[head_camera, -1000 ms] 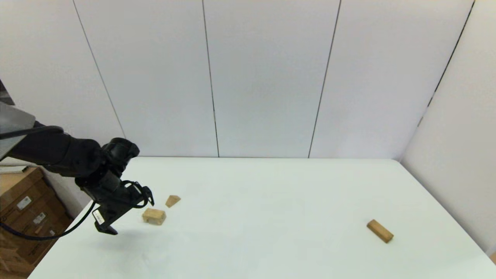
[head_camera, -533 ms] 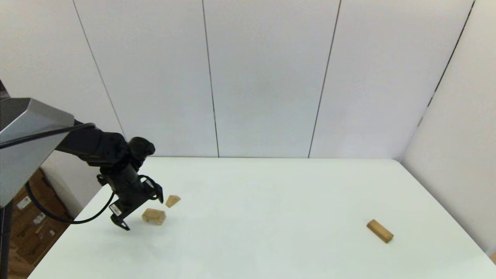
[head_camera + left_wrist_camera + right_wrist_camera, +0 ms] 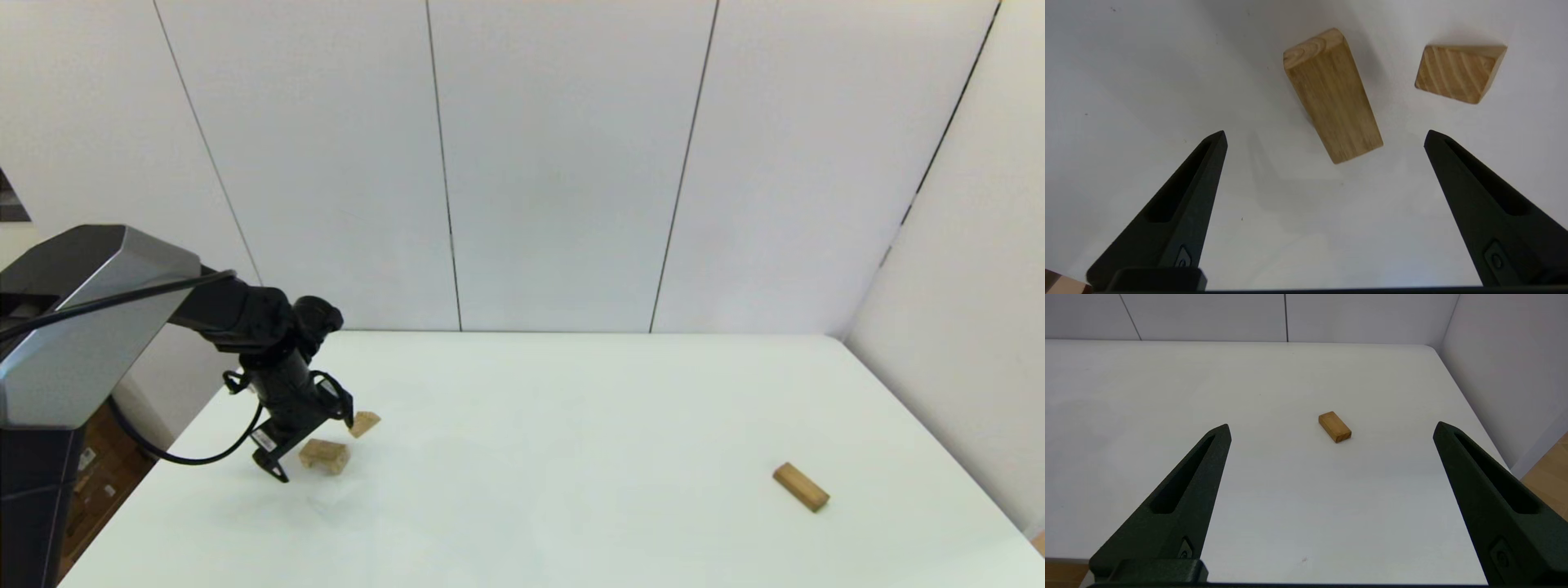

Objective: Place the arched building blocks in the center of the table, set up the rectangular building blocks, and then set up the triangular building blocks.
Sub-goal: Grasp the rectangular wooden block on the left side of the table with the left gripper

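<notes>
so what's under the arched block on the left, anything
Only bare table shows around the arched block, which lies flat with the left tool open above it. Its underside, and its curved cut-out, are hidden. The triangular block lies apart beside it.

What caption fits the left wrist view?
Open left gripper poised above the chunky light-wood arched block, small triangular wooden wedge beside it.

**Blocks at the two sides of the table**

On the table, the arched block lies far left, with the triangular block just behind it to the right, apart. The left gripper hangs over the arched block's left end. The rectangular block lies far right, well apart.
</notes>
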{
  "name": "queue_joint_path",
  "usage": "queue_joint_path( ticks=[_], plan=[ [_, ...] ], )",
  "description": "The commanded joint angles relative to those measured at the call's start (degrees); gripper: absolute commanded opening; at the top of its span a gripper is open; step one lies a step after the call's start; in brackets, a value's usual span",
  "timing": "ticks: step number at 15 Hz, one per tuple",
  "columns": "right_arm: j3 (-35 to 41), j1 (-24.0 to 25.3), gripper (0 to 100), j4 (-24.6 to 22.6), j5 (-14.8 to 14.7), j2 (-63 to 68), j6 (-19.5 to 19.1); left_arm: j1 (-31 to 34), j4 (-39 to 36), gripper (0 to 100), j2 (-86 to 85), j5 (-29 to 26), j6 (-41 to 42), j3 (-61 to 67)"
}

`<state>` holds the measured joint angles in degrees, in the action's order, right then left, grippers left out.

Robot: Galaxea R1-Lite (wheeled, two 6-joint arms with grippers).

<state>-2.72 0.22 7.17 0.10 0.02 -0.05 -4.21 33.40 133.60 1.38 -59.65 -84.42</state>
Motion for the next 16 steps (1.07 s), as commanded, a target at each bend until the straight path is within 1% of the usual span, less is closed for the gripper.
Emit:
queue_joint_path(
  ticks=[1, 2, 16],
  plan=[
    [-0.01, 0.04, 100, 0.13, -0.01, -0.02, -0.04, 0.07, 0.08, 100, 1.84, 3.19, -0.73, -0.39],
    [-0.01, 0.04, 100, 0.04, -0.01, 0.06, -0.04, -0.01, 0.17, 100, 2.02, 4.25, -0.82, -0.48],
    [-0.01, 0.04, 100, 0.04, -0.01, -0.02, -0.04, -1.42, 0.08, 100, 3.34, 4.60, -2.58, -2.77]
  ],
)
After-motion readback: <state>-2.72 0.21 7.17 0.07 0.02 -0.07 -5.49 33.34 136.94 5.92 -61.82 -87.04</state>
